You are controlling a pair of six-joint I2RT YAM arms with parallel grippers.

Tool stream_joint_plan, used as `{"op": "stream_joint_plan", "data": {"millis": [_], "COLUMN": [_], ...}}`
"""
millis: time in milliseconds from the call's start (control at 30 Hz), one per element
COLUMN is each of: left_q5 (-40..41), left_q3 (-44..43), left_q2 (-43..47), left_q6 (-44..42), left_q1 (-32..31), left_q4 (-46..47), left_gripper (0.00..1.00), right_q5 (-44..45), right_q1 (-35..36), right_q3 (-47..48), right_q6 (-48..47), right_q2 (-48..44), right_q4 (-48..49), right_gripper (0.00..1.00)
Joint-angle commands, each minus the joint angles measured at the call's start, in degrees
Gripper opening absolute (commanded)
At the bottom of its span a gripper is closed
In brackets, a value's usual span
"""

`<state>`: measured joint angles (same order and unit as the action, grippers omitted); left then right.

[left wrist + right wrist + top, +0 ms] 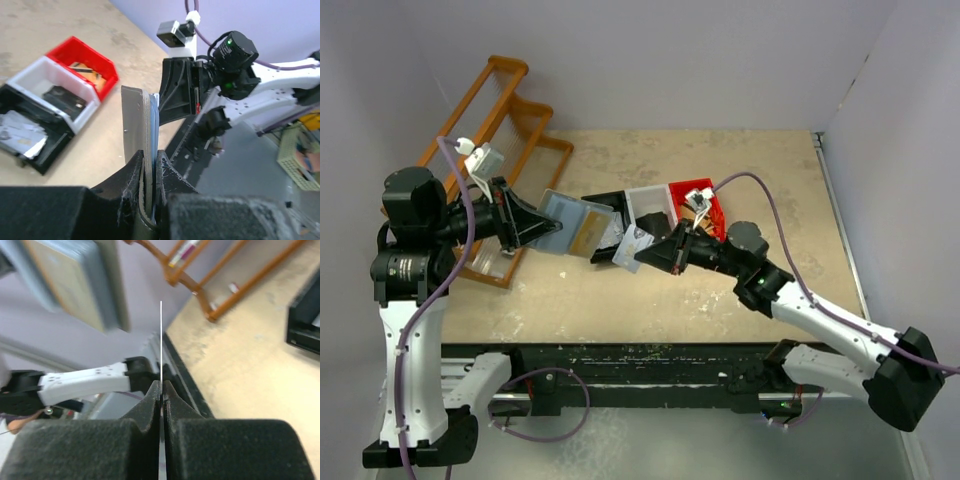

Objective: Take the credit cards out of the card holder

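Note:
The card holder (563, 214) is a grey hinged case held up off the table, lying open with a tan inner face. My left gripper (546, 228) is shut on its left edge. In the left wrist view the card holder (136, 120) stands edge-on between the fingers of my left gripper (152, 161). My right gripper (648, 256) is shut on a pale credit card (633, 246) just right of the case and apart from it. The right wrist view shows that credit card (161, 340) as a thin white line rising from my right gripper (162, 386), with the card holder (75, 285) blurred at upper left.
A black bin (608, 203), a white bin (650, 203) and a red bin (708, 208) stand in a row behind the grippers. Pale cards (20, 134) lie in the black bin (37, 162). An orange wire rack (510, 110) stands at the back left.

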<state>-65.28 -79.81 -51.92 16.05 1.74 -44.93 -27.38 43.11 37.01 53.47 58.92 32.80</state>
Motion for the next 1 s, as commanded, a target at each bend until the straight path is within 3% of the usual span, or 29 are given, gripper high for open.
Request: {"op": "stream_joint_plan", "data": {"millis": [0,167,300,600,900,967], "left_q5": [9.54,9.46,7.78,2.25,-1.34,-1.63], "left_q3": [-4.18,-3.76,-3.34,-2.92,-1.39,-1.24], "left_q2": [0.41,1.51,2.53,3.37,3.46,3.52], "left_q6": [-6.45,-6.77,-6.63,-5.72,-2.62,-2.03], "left_q1": [-0.23,-0.18,-0.23,-0.22,-0.22,-0.24], "left_q4": [-2.57,-3.10,-3.40,-4.14,-3.40,-2.86], "left_gripper": [0.00,0.00,0.00,0.00,0.00,0.00], "right_q5": [5.72,9.22,13.52,18.00,17.42,17.51], "right_q1": [-1.36,-1.30,-1.30,-1.34,-1.36,-1.32], "right_q3": [7.12,19.98,32.43,51.01,61.55,62.82], "right_q6": [-10.57,-18.61,-21.43,-24.68,-25.18,-25.26], "right_q2": [5.30,21.41,33.88,53.45,62.46,63.16], "right_q4": [-16.57,-27.70,-31.11,-43.69,-47.73,-48.50], "right_gripper": [0.00,0.00,0.00,0.00,0.00,0.07]}}
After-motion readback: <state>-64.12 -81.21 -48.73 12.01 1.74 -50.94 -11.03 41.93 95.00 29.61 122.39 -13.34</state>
